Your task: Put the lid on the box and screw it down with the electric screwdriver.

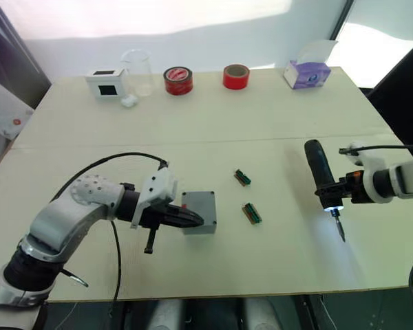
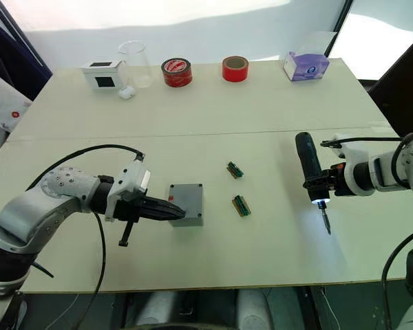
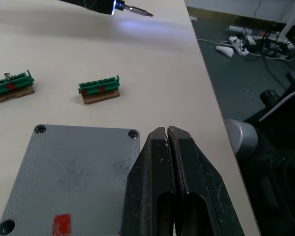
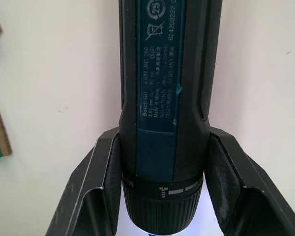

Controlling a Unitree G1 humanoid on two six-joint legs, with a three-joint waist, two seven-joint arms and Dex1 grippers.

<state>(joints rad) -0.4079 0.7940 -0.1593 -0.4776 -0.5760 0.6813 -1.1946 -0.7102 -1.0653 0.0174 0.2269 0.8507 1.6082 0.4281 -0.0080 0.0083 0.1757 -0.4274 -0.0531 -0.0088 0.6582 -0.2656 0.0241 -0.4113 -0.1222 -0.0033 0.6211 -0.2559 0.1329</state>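
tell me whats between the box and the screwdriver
Two small green connector blocks on bare table, between the box and the screwdriver in the eye views.

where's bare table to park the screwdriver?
Free: the wide strip between the back row (white box, beaker, tape rolls, tissue box) and the green connectors; also the front edge between the grey box and the electric screwdriver in the right gripper. Crowded: around the box, where the left gripper sits.
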